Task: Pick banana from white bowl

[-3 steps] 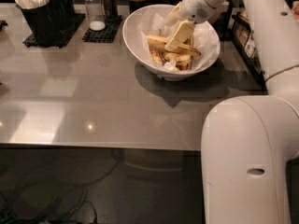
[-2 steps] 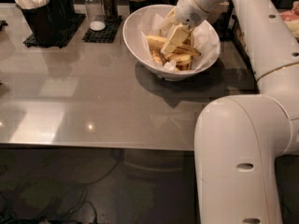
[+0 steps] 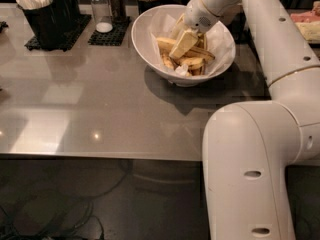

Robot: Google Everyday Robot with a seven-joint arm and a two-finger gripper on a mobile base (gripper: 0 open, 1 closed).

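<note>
Inside the white bowl (image 3: 150, 54) on the table (image 3: 100, 99), the gripper (image 3: 184, 43) sits low over the banana (image 3: 201, 53); how its jaws stand, I cannot tell.

**White, yellow and grey**

The gripper (image 3: 184, 43) is pale cream and sits down inside the glossy white bowl (image 3: 146, 46), near the middle of the table (image 3: 100, 104), toward the back. The table is grey with pale reflections. The banana (image 3: 166, 44) is yellow, streaked with brown, and the paper (image 3: 220, 40) under it is white. The arm (image 3: 260, 149) is white. Far left are a black holder (image 3: 47, 23) and black gridded mats (image 3: 111, 35).
</note>
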